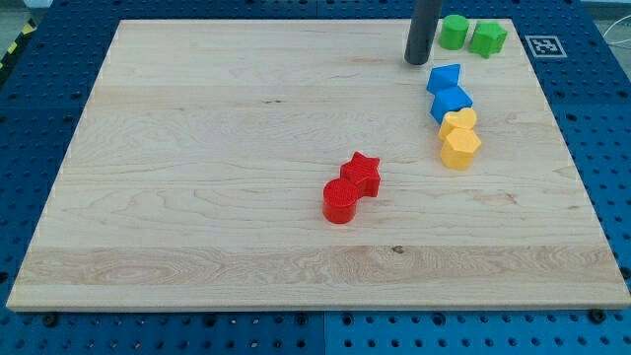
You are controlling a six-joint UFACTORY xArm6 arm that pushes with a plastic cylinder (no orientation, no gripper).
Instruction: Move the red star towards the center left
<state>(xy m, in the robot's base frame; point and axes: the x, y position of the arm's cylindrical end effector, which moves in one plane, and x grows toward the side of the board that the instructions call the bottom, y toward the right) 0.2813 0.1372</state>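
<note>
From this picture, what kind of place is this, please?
Probably a robotics lab bench: a wooden board on a blue perforated table, a printed marker tag, and my tip beside small coloured blocks.

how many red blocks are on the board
2. The red star lies just right of the board's middle; the red cylinder touches it at its lower left. The cylinder partly hides the star.

Red cylinder (339, 201) mid-board; blue (448, 91), yellow (459, 138), green blocks (470, 35) upper right.
</note>
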